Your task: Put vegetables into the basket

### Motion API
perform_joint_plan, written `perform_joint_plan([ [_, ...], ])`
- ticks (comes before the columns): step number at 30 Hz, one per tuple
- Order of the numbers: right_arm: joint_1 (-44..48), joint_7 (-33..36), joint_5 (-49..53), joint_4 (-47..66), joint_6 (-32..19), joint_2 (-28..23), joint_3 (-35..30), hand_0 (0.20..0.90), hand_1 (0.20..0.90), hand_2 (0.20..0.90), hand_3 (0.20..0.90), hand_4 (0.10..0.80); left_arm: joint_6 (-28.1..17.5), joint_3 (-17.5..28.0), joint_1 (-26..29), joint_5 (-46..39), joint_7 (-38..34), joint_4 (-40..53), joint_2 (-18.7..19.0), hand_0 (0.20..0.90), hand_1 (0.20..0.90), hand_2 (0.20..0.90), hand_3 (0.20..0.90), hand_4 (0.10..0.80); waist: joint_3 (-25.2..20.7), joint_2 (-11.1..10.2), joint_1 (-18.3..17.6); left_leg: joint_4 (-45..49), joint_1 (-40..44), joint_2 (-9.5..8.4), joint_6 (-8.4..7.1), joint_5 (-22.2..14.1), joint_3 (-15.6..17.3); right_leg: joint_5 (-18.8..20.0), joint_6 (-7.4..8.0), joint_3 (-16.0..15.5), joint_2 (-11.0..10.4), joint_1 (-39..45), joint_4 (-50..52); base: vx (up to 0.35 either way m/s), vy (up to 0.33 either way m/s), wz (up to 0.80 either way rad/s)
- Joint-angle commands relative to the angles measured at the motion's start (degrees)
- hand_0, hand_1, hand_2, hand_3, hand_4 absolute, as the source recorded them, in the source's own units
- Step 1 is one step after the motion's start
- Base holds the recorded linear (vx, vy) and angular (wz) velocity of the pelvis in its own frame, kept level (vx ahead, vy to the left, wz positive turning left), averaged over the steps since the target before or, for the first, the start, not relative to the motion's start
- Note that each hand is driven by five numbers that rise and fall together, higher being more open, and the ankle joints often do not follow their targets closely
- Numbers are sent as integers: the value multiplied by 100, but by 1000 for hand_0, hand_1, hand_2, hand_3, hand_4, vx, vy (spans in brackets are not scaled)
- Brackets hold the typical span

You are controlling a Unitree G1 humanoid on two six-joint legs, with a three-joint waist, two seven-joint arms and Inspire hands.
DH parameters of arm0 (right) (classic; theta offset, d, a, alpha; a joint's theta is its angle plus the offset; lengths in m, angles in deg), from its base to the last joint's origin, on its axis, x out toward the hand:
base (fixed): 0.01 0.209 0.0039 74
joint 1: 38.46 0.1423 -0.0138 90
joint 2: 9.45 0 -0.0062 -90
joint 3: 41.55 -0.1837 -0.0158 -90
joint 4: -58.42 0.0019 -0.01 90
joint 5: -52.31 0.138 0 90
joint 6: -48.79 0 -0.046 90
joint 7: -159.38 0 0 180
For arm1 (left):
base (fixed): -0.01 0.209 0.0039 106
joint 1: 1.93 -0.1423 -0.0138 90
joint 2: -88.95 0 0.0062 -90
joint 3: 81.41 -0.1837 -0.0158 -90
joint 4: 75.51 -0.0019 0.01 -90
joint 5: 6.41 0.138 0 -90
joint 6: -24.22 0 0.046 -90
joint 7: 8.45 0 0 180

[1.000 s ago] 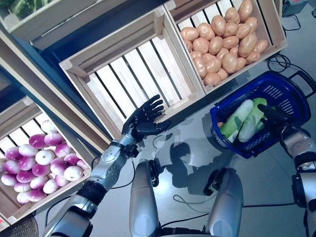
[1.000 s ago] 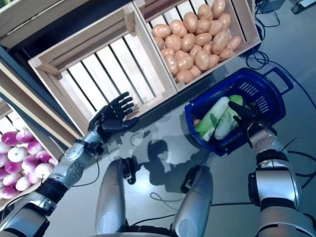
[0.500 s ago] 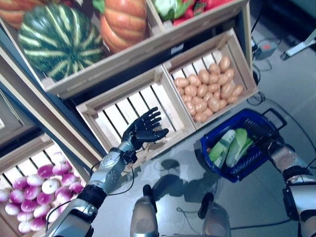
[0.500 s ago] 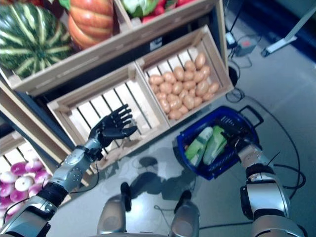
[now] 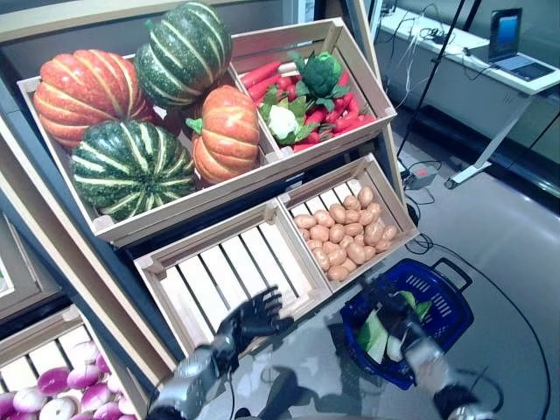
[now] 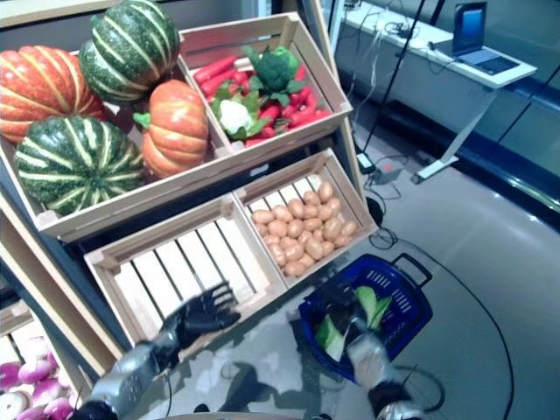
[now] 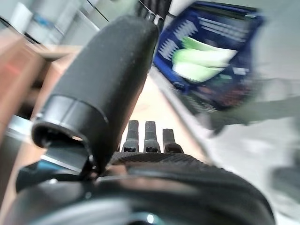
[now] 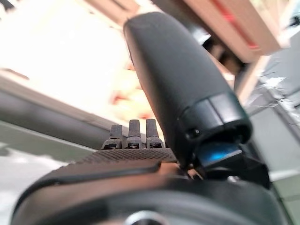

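Left eye view: a big stand (image 5: pixel 52 219) of crates, and a blue basket (image 5: pixel 437 315) on the floor.

The pumpkins (image 5: pixel 131 114) look heavy and hard. The potatoes (image 5: pixel 346 229) look small, firm and a bit smooth, so wrap fingers round one. They sit in the lower right crate, well apart from the left hand (image 5: pixel 249 319), which is spread out and empty by the bare crate (image 5: pixel 223 271). The right hand (image 5: pixel 395 322) is at the basket's rim over the greens (image 5: pixel 376 328); it is open and empty.

My left hand (image 5: pixel 249 319) is matte black on a silver-grey forearm. My right hand (image 6: pixel 348 325) matches, with a rounded black thumb.
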Motion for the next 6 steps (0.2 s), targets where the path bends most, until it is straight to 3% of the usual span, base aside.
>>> perform_joint_plan([
  [1, 414, -286, -505, 136, -115, -54, -20, 900, 900, 900, 900, 800, -826, 375, 329, 563, -122, -708, -289, 900, 900, 900, 900, 800, -42, 141, -109, -90, -125, -36, 173, 87, -181, 536, -122, 289, 95, -194, -266, -7, 30, -12],
  [5, 344, -657, -782, -463, -137, 22, 179, 900, 900, 900, 900, 800, -964, 594, 332, 789, -391, -1757, -436, 900, 900, 900, 900, 800, -52, 136, -127, -90, -56, -46, 169, 84, -173, 463, -160, 276, 114, -108, -276, -3, 14, -7],
  [6, 330, -680, -713, -644, -178, 60, 206, 900, 900, 900, 900, 800, -1186, 589, 348, 1243, -581, -2044, -467, 900, 900, 900, 900, 800, -61, 137, -133, -90, -41, -46, 161, 86, -180, 435, -171, 278, 125, -78, -277, 0, 0, 0],
])
